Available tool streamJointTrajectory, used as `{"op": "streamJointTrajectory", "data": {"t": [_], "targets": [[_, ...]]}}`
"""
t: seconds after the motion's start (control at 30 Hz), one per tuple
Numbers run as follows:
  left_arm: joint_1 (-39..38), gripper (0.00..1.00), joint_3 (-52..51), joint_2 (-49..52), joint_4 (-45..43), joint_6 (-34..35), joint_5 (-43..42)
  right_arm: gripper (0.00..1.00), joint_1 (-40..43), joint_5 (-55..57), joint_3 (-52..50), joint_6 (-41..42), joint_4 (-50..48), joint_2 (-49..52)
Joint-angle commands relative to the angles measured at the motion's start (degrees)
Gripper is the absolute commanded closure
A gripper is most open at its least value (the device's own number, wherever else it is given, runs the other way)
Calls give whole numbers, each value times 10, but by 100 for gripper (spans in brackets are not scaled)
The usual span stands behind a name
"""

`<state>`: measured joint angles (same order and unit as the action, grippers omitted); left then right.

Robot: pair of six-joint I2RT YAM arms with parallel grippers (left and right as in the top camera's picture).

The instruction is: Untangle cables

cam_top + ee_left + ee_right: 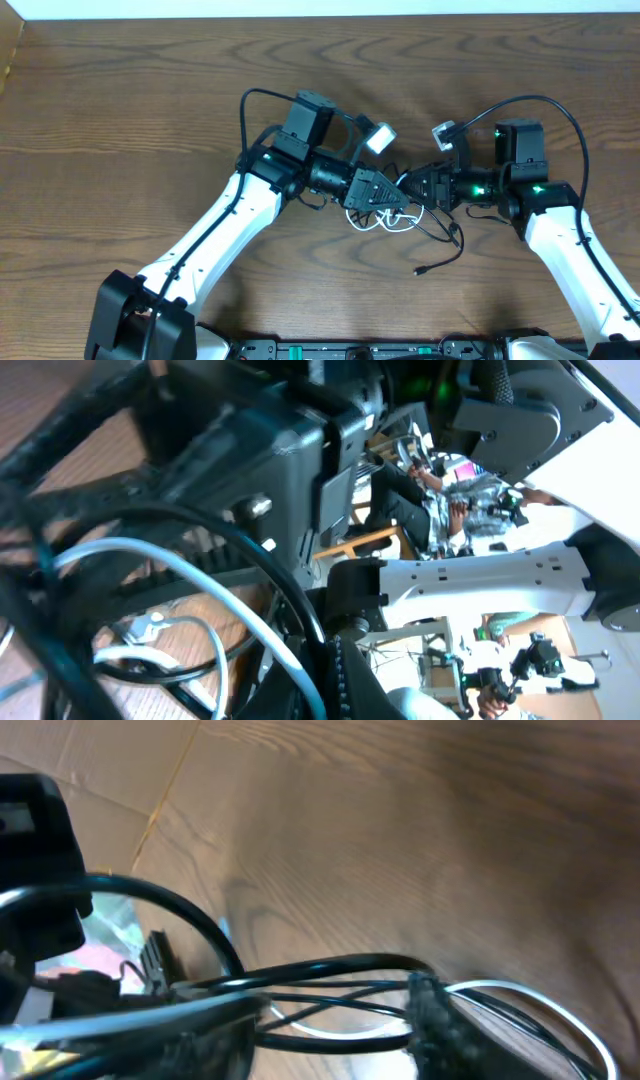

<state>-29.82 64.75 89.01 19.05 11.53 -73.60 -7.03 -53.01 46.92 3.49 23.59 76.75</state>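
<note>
A white cable (385, 222) and a black cable (447, 255) hang tangled above the wooden table between my two grippers. The black cable trails to a small plug (421, 271) nearer the front. My left gripper (398, 200) sits at the tangle's left. In the left wrist view the white cable (200, 575) runs down between its fingers (320, 680), which look shut on it. My right gripper (420, 186) faces it from the right. In the right wrist view its fingers (335, 1020) stand apart, with black cable (330, 965) and white cable (520, 992) loops crossing between them.
Thick black arm wires arch over each wrist, on the left (245, 110) and on the right (560, 110). The two wrist cameras (380, 138) (445, 132) almost meet above the tangle. The table's far edge (320, 14) runs along the top.
</note>
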Motion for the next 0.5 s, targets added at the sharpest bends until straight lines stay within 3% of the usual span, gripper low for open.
{"op": "streamJointTrajectory", "data": {"t": [0.0,0.07,0.13,0.2,0.33,0.4,0.47], "targets": [[-4,92,0,-2,-15,-13,-25,63,-16,6,9,-3,1,-5],[-4,92,0,-2,-23,-13,-25,82,-25,21,9,-3,2,-5],[-4,93,0,-2,-27,-13,-25,93,-28,53,9,-3,10,-5],[-4,92,0,-2,-29,-13,-25,96,-28,79,9,7,24,-5],[-4,92,0,-2,-29,-14,-24,92,-31,78,9,10,32,-5],[-4,92,0,-2,-29,-14,-21,99,-34,89,9,10,32,-5],[-3,93,0,-2,-29,-14,-6,99,-35,129,9,18,40,-5]]}}
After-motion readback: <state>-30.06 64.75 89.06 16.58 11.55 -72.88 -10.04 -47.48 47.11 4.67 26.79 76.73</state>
